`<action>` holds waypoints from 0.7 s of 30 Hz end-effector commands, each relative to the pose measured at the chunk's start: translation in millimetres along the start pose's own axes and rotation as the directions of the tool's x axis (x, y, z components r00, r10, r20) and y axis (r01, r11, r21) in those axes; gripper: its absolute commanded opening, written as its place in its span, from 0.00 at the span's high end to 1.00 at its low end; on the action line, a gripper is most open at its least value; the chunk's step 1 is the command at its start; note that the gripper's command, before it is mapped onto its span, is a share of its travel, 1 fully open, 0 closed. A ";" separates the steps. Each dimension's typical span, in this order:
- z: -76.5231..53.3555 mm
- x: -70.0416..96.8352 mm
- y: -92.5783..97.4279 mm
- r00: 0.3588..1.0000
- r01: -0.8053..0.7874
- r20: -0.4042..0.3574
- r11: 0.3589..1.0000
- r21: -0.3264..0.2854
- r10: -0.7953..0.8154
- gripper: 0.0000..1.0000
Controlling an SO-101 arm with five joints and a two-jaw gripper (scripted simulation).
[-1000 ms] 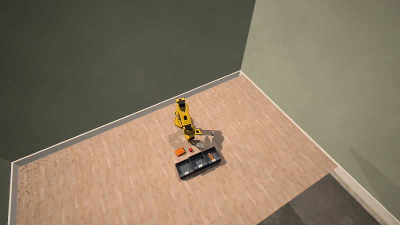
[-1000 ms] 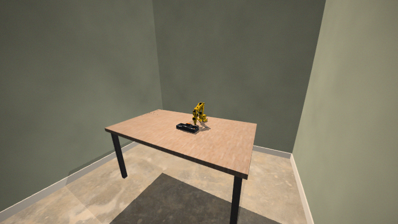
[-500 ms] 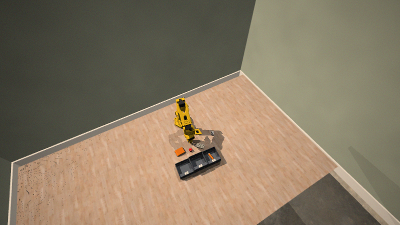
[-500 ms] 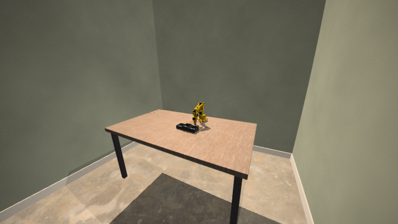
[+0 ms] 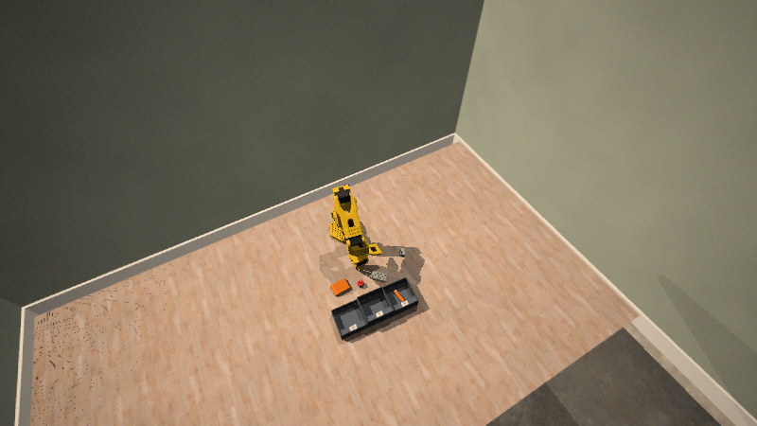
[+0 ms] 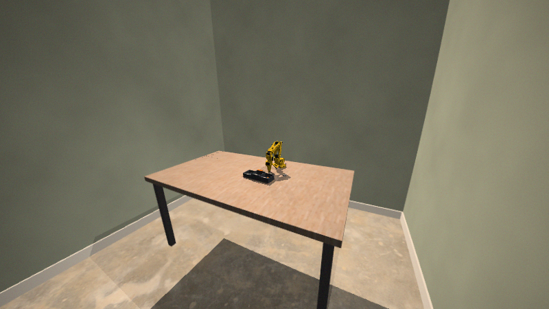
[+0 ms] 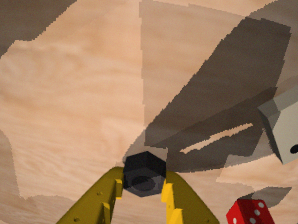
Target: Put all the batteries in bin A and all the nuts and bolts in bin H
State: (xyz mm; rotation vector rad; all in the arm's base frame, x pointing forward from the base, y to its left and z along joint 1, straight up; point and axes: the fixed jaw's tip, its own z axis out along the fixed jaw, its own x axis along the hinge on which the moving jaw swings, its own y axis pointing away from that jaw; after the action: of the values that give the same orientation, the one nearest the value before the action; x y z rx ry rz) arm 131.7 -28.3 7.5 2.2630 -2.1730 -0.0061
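In the wrist view my yellow gripper (image 7: 143, 185) is shut on a dark hexagonal nut (image 7: 143, 173), held between the fingertips above the wooden table. The yellow arm (image 5: 349, 227) stands behind a row of three dark bins (image 5: 375, 307); their labels are too small to read. An orange battery (image 5: 398, 295) lies in the rightmost bin. In the exterior view the arm (image 6: 274, 156) leans over the table just behind the bins (image 6: 259, 176). The nut is hidden in the top and exterior views.
A red die (image 7: 252, 220) (image 5: 360, 284) lies close to the right of the fingers. A pale domino lies beside it. An orange block (image 5: 340, 287) lies to the left. A small grey item (image 5: 401, 251) sits right of the arm.
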 end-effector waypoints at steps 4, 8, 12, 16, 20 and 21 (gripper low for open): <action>-9.6 1.9 -3.6 1.000 0.000 -0.002 1.000 0.012 0.000 1.00; -17.2 2.1 -4.9 1.000 0.000 -0.002 1.000 0.012 0.000 1.00; -28.6 2.1 -5.8 1.000 0.000 -0.001 1.000 0.012 0.000 1.00; -38.7 1.9 -5.8 1.000 0.000 -0.001 1.000 0.012 0.000 1.00; -44.8 1.7 -5.4 1.000 0.000 -0.001 1.000 0.012 0.000 1.00; -44.8 1.7 -5.4 1.000 0.000 -0.001 1.000 0.012 0.000 1.00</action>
State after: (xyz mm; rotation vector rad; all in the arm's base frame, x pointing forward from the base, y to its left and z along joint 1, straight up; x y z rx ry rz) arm 129.4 -27.8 40.5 2.2433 -2.1541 -0.0705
